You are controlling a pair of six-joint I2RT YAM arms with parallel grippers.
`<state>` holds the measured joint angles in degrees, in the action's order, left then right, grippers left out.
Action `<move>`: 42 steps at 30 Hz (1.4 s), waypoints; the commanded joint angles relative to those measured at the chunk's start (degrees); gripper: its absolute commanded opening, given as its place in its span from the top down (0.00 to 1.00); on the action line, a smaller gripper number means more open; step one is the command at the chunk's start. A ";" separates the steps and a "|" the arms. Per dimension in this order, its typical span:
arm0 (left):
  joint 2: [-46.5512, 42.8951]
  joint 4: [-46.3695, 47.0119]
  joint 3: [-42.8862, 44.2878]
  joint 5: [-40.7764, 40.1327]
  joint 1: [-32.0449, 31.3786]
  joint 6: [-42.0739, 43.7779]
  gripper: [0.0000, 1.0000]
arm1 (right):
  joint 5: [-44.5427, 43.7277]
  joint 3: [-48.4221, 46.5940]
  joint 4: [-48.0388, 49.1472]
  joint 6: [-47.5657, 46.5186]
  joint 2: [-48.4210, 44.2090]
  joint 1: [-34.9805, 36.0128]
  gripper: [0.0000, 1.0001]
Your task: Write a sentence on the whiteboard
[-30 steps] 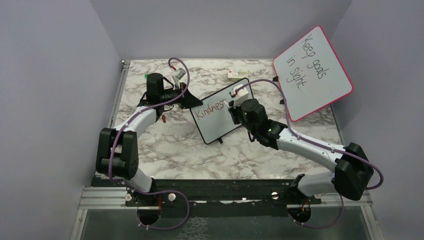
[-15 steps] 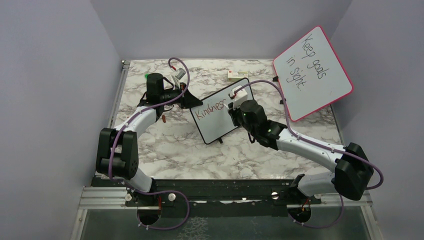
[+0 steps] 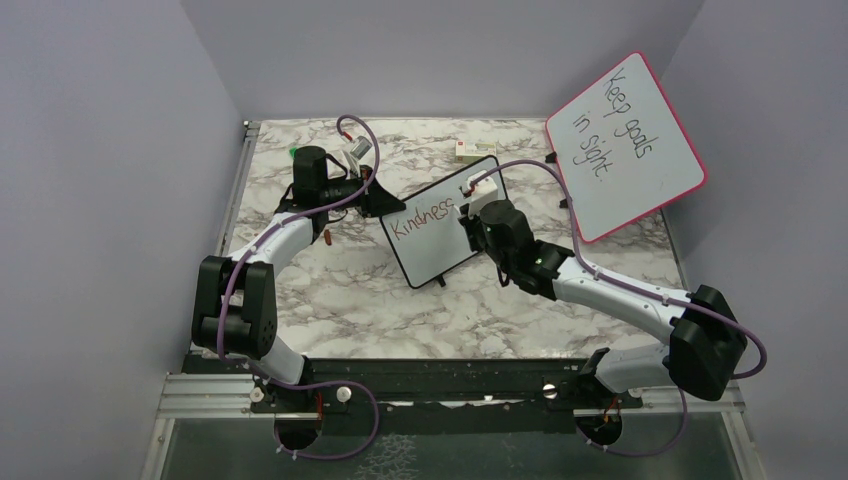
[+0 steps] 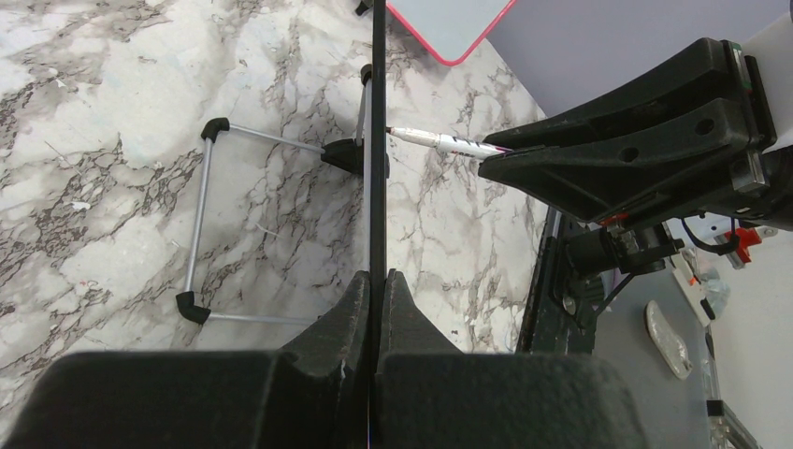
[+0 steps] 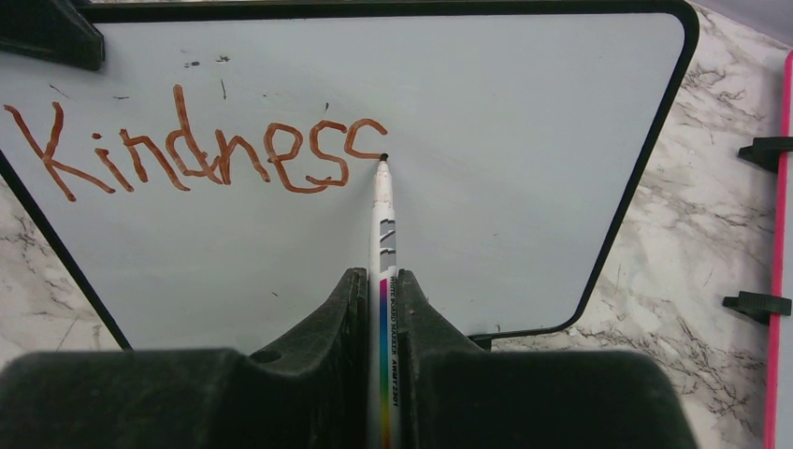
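While the right pincer (image 5: 382,295) is clamped on a slim white marker with a rainbow stripe (image 5: 383,224), the marker's tip touches the small black-framed whiteboard (image 5: 533,140) at the last letter of the red-brown handwritten sentence (image 5: 196,154), which so far reads "Kindness", upper left in the right wrist view. The marker's long axis runs straight up the frame from the pincer, across the writing line. Bare board lies right of the tip and below it, toward the pincer, so the final "s" likely curls downward next. The left pincer (image 4: 379,290) is closed on the board's thin edge, steadying it at the centre of the marble table (image 3: 350,290).
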<state>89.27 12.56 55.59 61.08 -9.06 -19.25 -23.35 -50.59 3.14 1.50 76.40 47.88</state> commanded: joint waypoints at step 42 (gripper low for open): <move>0.46 -3.65 0.71 0.80 -0.02 1.39 1.00 | 4.95 0.63 -0.59 2.16 -4.62 -0.62 0.99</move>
<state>89.27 12.43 55.66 61.06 -9.06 -19.25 -16.64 -50.57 0.16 3.07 74.83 47.20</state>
